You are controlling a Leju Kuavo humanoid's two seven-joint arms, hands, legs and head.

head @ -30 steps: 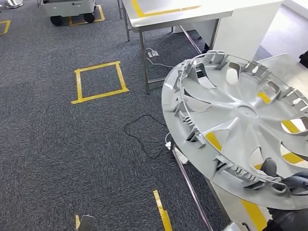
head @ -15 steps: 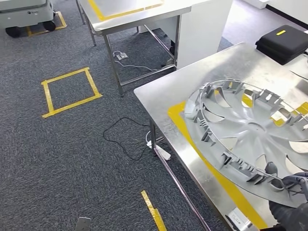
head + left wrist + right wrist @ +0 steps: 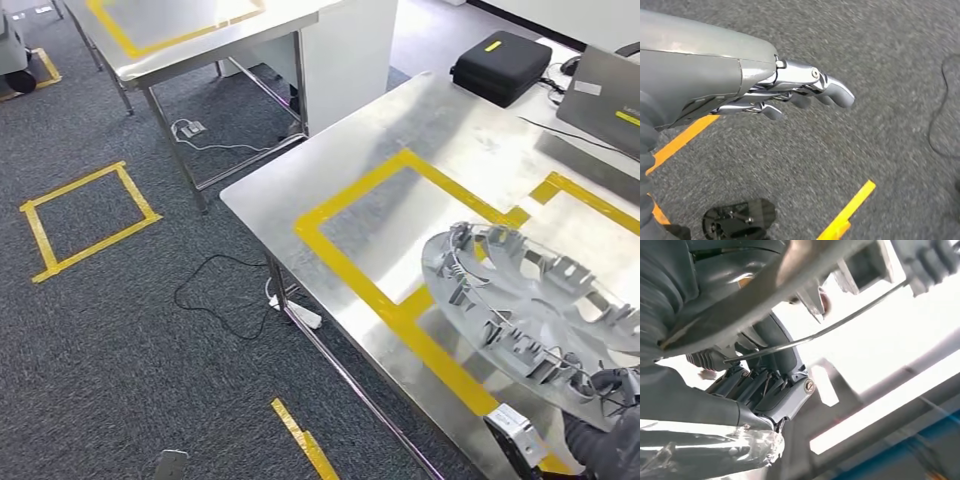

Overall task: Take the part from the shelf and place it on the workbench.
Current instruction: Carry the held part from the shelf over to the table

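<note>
One grey wheel cover [image 3: 528,305] tilted over the steel surface [image 3: 362,170], above its yellow tape; right robot hand [image 3: 615,395] grasps its near rim. Left robot hand [image 3: 798,92] released, fingers extended, over carpet. One black case [image 3: 504,62] at far edge

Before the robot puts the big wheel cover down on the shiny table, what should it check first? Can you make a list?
1. Right hand holds the wheel cover at its rim: ok.
2. Cover is over the table, not the floor: ok.
3. Table under the cover is bare, just yellow tape: ok.
4. Cover is fully inside a taped box: not ok, its edge lies across a tape line.
5. Black case and laptop are apart from the cover: ok.
6. Left hand is out of the way, over the carpet, holding nothing: ok.
</note>
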